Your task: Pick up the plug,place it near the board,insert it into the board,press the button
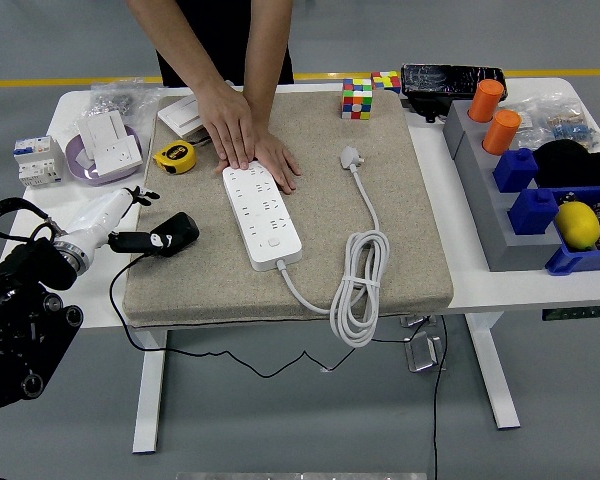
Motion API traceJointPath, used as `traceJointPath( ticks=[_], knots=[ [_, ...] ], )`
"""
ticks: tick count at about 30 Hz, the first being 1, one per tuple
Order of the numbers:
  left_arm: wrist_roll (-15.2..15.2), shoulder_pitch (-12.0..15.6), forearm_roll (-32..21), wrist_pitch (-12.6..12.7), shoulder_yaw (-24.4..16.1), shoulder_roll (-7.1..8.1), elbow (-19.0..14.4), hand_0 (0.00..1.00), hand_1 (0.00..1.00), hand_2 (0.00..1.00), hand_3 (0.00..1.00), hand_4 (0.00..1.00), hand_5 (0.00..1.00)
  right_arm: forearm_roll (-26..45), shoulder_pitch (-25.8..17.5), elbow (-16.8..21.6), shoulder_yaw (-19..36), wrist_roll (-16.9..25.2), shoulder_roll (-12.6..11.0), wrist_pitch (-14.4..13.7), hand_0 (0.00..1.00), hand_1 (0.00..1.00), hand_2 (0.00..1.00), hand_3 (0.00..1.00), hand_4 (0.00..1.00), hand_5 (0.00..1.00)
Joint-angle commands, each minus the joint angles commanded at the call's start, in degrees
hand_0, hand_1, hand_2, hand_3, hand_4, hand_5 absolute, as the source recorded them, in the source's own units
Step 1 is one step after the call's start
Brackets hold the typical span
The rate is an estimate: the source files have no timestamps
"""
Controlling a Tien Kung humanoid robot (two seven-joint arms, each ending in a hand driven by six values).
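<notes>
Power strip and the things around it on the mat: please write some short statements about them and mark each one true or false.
1. A person's hands press on the far end of the power strip. True.
2. The black plug is already in the power strip. False: it lies on the mat, left of the strip, apart from it.
3. The white plug lies on the mat, right of the strip. True.
4. The tape measure lies on the strip. False: it lies at the mat's far left corner.
5. The left hand is at the black plug's left. True.
</notes>
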Motion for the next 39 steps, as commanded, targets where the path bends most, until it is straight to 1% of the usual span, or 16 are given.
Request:
traceJointPath(
  ticks=[6, 9, 10, 12, 15, 16, 21, 22, 27, 28, 32, 33, 39],
  knots=[
    [0.05, -0.44, 0.19, 0.51, 1.84, -0.82, 1.38, 0.728, 0.819, 0.764, 0.777, 0.998, 0.565, -0.18, 0.36, 0.10, 0.03, 0.00, -0.07, 0.01, 0.937, 0.902, 0.854, 0.869, 0.998, 0.998],
    [-0.17, -0.77, 0.15, 2.19, 2.72, -1.21, 2.93, 0.728, 0.819, 0.764, 0.777, 0.998, 0.565, -0.06, 0.33, 0.07, -0.11, 0.01, -0.14, 0.01, 0.937, 0.902, 0.854, 0.869, 0.998, 0.998],
    [-0.34, -0.88, 0.23, 2.78, 2.92, -1.34, 3.63, 0.702, 0.787, 0.735, 0.745, 0.998, 0.566, -0.06, 0.30, 0.07, -0.14, 0.01, -0.17, 0.01, 0.937, 0.902, 0.853, 0.868, 0.998, 0.998],
    [-0.58, -1.00, 0.38, 3.53, 3.14, -1.46, 4.49, 0.702, 0.787, 0.735, 0.745, 0.998, 0.566, 0.00, 0.24, 0.06, -0.16, 0.03, -0.20, 0.01, 0.937, 0.902, 0.853, 0.868, 0.998, 0.998],
    [-0.84, -1.00, 1.25, 5.32, 3.40, -1.51, 5.65, 0.702, 0.787, 0.735, 0.745, 0.998, 0.566, 0.06, 0.13, 0.04, -0.18, 0.06, -0.24, 0.00, 0.937, 0.902, 0.853, 0.868, 0.998, 0.998],
    [-0.87, -0.99, 1.38, 5.64, 3.40, -1.53, 5.81, 0.658, 0.730, 0.656, 0.657, 0.998, 0.547, 0.08, 0.12, 0.04, -0.17, 0.06, -0.24, 0.00, 0.937, 0.902, 0.853, 0.868, 0.998, 0.998],
    [-0.93, -0.92, 2.55, 7.41, 3.28, -1.62, 6.63, 0.658, 0.730, 0.656, 0.657, 0.998, 0.547, 0.14, -0.01, 0.02, -0.15, 0.08, -0.23, 0.00, 0.937, 0.902, 0.853, 0.868, 0.998, 0.998],
    [-0.91, -0.94, 2.73, 7.57, 3.26, -1.63, 6.71, 0.621, 0.665, 0.503, 0.465, 0.998, 0.437, 0.15, 0.00, 0.02, -0.14, 0.09, -0.23, 0.00, 0.938, 0.902, 0.853, 0.868, 0.998, 0.998],
    [-0.81, -1.02, 4.02, 8.10, 3.25, -1.59, 7.08, 0.621, 0.665, 0.503, 0.465, 0.998, 0.437, 0.14, 0.16, 0.00, 0.04, 0.10, -0.24, 0.01, 0.938, 0.902, 0.853, 0.868, 0.998, 0.998],
    [-0.81, -1.03, 4.24, 8.12, 3.28, -1.57, 7.21, 0.610, 0.648, 0.466, 0.413, 0.998, 0.398, 0.16, 0.18, -0.01, 0.05, 0.11, -0.24, 0.01, 0.938, 0.902, 0.853, 0.868, 0.998, 0.998],
    [-0.80, -1.06, 5.15, 8.23, 3.30, -1.60, 7.63, 0.610, 0.648, 0.466, 0.413, 0.998, 0.398, 0.25, 0.14, -0.06, 0.09, 0.11, -0.26, 0.01, 0.938, 0.902, 0.853, 0.868, 0.998, 0.998],
    [-0.79, -1.07, 5.28, 8.23, 3.31, -1.60, 7.69, 0.585, 0.635, 0.449, 0.401, 0.998, 0.356, 0.27, 0.12, -0.07, 0.10, 0.11, -0.26, 0.01, 0.938, 0.902, 0.853, 0.868, 0.998, 0.998],
    [-0.89, -1.08, 5.87, 9.49, 3.32, -1.68, 7.83, 0.585, 0.635, 0.449, 0.401, 0.998, 0.356, 0.25, 0.17, -0.07, 0.11, 0.09, -0.26, -0.01, 0.938, 0.902, 0.853, 0.868, 0.998, 0.998]
  ],
)
